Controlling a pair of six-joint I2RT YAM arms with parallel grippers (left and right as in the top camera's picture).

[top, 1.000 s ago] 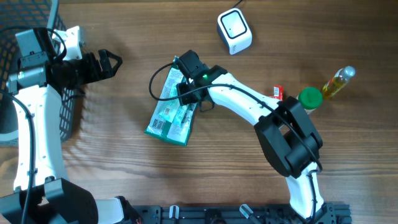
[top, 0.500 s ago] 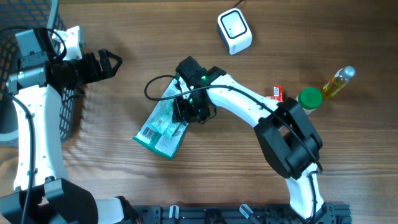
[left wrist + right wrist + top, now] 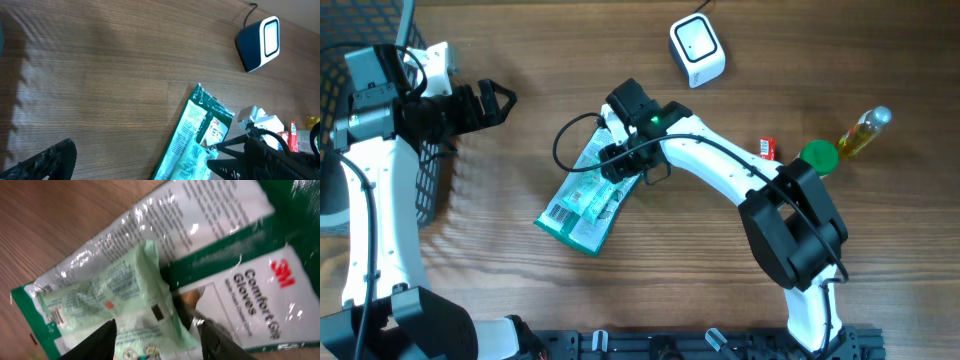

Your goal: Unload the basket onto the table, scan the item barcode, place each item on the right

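On the table, centre-left, lies the gloves package, flat and slanted, its upper end under the right gripper.

Hidden or unclear:
- Overhead, the gripper body covers the package's top corner. Finger contact cannot be seen from there.
- Right wrist view: the package fills most of the frame and is cut off on all sides but the left. "Comfort Grip Gloves" reads on the white panel; the small print is blurred by glare on the wrap.
- Both right fingers are cut by the bottom edge, tips in sight.
- Left wrist view: both dark fingers show, low left and low right. The package runs off the bottom edge, and the right arm's dark parts cover its lower right.
- A white patch at the package's lower-left end, seen overhead, looks like a barcode; the bars are too small to be sure.
- The mesh basket is cut by the left edge.

Fingers:
- Right: partway apart, straddling a pale-green raised part of the package that fills the gap between them. Touching it, it seems; whether they pinch it I cannot tell.
- Left gripper: fingers spread wide, nothing between them, well apart from the package, beside the basket.

Also noted: white scanner near the top edge, apart from the package; oil bottle, green lid and a small red item to the right.
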